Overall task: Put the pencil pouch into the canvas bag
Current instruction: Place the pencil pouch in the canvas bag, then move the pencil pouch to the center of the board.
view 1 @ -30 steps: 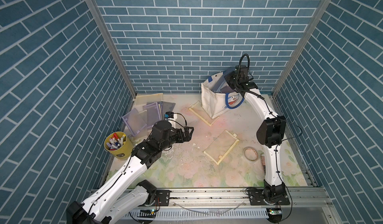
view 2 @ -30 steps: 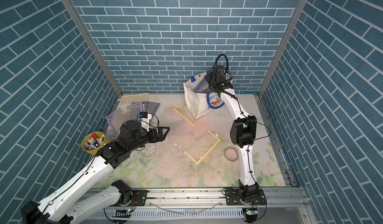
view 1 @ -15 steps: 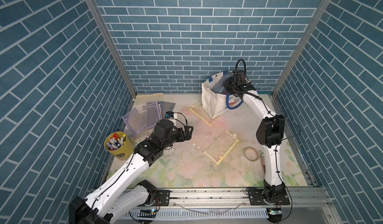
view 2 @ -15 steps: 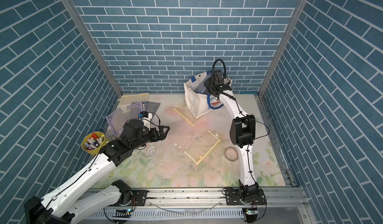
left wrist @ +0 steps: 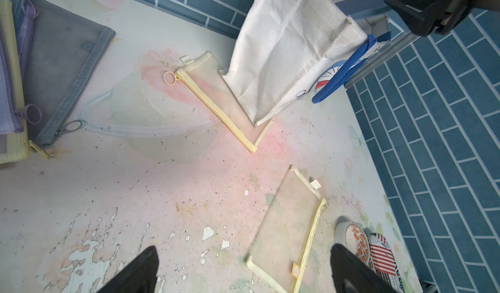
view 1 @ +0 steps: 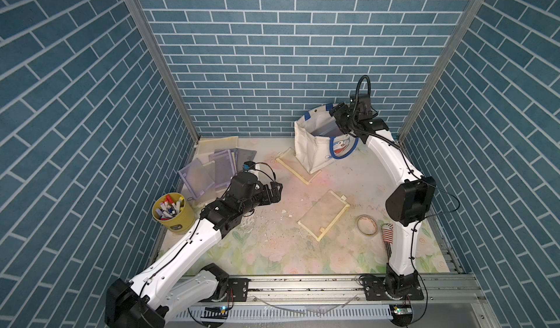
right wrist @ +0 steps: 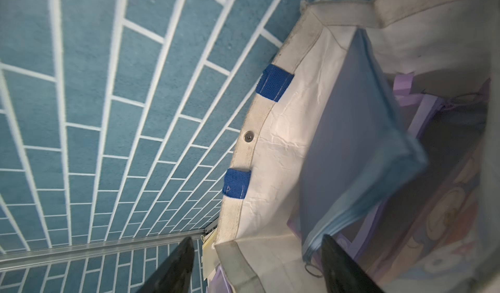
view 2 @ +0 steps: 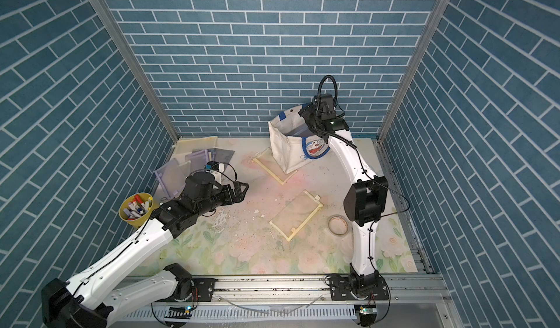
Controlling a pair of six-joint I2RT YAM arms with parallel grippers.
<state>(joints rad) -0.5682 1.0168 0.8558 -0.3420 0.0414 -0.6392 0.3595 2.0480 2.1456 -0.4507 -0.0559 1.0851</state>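
The canvas bag stands upright at the back right, cream with blue handles and a cartoon cat print. My right gripper hangs over its mouth, open. In the right wrist view its fingers spread wide over a corner of the bag's rim. A blue mesh pencil pouch lies loose inside the bag, leaning on the inner wall above purple pouches. My left gripper hovers open over the table's middle, holding nothing.
Two cream mesh pouches lie on the table, one at the centre and one partly under the bag. A pile of purple and grey pouches sits back left. A yellow cup of markers and a tape roll stand near the sides.
My right gripper dropped toward the bag's mouth and opened, letting go of the blue pouch, which now sits inside the bag. The left arm shifted only slightly.
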